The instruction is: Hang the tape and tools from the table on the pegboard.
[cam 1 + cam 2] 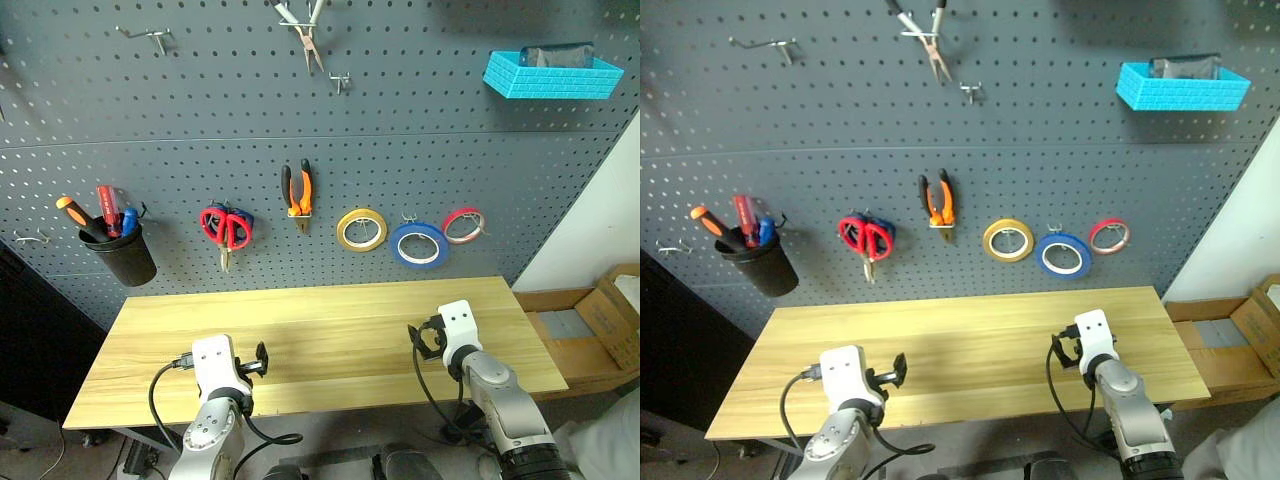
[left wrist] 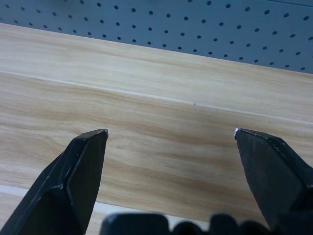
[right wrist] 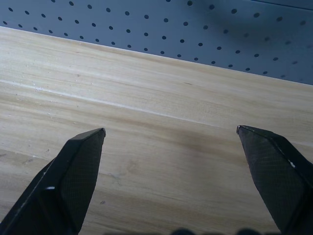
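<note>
Overhead, the thin blue tape roll, red-handled scissors and orange-and-black pliers hang on the dark grey pegboard, above the light wooden tabletop. Wrist views show left gripper and right gripper fingers apart over bare planks.

A yellow roll of tape hangs on a hook, and a red roll of tape hangs further to the right. High up on the right sits a blue basket holding something dark. Slim white-handled pliers hang near the top, with bare hooks to their left. At the left a black cup hangs holding a few handled tools. A cardboard box stands low at the right.
</note>
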